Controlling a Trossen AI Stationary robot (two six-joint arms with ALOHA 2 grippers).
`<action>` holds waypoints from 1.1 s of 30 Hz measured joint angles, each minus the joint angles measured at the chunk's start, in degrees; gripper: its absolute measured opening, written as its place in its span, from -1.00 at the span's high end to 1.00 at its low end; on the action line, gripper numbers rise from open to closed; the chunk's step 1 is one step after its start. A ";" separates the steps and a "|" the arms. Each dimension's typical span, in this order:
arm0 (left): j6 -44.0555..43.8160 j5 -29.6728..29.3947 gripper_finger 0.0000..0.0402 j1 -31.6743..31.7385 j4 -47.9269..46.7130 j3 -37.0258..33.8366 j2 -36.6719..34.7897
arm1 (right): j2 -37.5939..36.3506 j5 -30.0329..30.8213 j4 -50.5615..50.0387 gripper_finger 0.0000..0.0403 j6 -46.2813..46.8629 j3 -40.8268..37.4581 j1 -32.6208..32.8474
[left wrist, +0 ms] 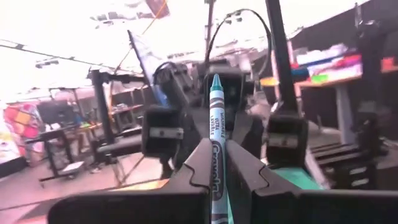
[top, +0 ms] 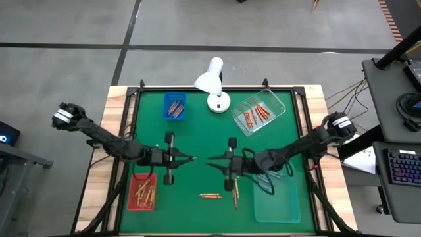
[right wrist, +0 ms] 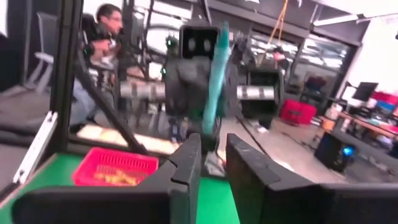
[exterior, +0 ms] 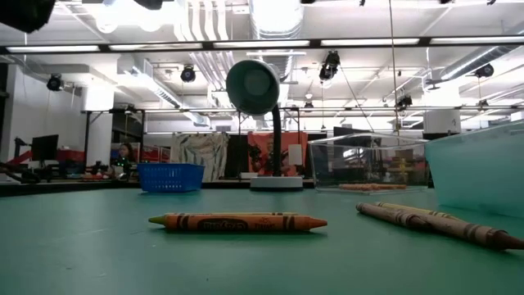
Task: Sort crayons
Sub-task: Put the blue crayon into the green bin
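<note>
Teal crayon point(left wrist: 215, 143); green table point(top: 197, 138); red tray point(top: 142, 191).

teal crayon point(left wrist: 217, 155) lower end cut off | brown crayon point(exterior: 438, 222) tip cut off | red tray point(right wrist: 115, 167) contents blurred

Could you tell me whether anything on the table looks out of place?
Yes: an orange crayon and two brownish crayons lie loose on the green mat, outside every tray. The left gripper also holds a teal crayon up in mid-air.
</note>
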 joint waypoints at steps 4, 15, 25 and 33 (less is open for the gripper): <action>1.81 0.40 1.00 1.92 0.11 -0.74 0.35 | 0.00 -7.15 0.14 0.52 2.67 2.09 -3.73; 1.49 0.45 1.00 4.45 0.43 -0.10 1.53 | 0.00 -18.58 0.11 0.13 5.34 3.76 -9.58; 0.81 0.40 1.00 5.33 6.58 -0.13 5.01 | -0.02 -18.64 0.55 0.25 3.47 3.99 -10.18; 1.96 0.36 1.00 5.47 10.23 -0.15 7.73 | -0.02 -18.30 0.56 0.53 2.99 4.46 -10.28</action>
